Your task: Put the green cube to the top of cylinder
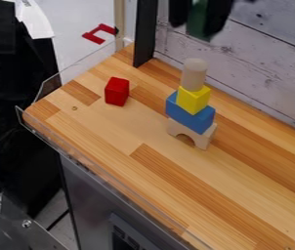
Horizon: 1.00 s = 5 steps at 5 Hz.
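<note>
Clock positions are read from the centre of the view. Blocks counted: six. One green cube [198, 20], one cylinder [194, 74], one yellow cube [194, 100], one blue block [188, 113], one arch block [204, 138] and one red block [116, 91].

Green cube: located between 12 and 1 o'clock, at the top edge, partly cut off by it. The visible part is taller than wide; its long axis runs roughly 12 to 6, lower end towards 6. Full length cannot be determined. It is raised, apart from the cylinder's top.

Gripper [199, 14]: one, at the same position, two dark fingers clasping the green cube from either side.

Cylinder: upright at 1 o'clock, long axis vertical, standing on the yellow cube. Beneath that lies the blue block, long axis 10 to 4, resting on the arch block. The stack stands on the wooden tabletop [111, 127]. Red block: on the tabletop at 11 o'clock, apart from the stack.
</note>
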Motion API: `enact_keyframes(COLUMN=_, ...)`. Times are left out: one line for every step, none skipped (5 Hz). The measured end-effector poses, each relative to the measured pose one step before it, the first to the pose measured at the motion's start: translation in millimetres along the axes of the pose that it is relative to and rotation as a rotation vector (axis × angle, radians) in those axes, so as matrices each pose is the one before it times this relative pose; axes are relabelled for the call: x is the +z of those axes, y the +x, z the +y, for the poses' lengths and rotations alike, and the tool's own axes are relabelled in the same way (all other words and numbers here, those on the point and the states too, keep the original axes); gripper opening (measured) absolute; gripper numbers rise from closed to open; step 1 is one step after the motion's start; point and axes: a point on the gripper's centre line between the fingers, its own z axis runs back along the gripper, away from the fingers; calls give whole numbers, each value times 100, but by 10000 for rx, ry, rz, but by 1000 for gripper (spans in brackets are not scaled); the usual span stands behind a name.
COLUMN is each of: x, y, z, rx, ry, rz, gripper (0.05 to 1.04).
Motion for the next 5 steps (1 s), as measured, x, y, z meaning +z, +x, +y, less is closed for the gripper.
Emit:
enact_keyframes(x=-889, y=482, z=-148, rx=12, ry=-54, rz=301, gripper=514)
enact_keyframes(x=-597, y=479, z=70, rx=58, ry=-29, rz=123, gripper=514)
enact_keyframes(x=-52, y=181, z=248, rx=71, ry=-66, rz=-31, gripper=514)
enact_keyframes(x=-806, y=396, z=108, rx=86, ry=19, rz=226, gripper=514)
enact_keyframes(x=-56, y=83, z=267, rx=105, ry=-25, rz=27, gripper=514)
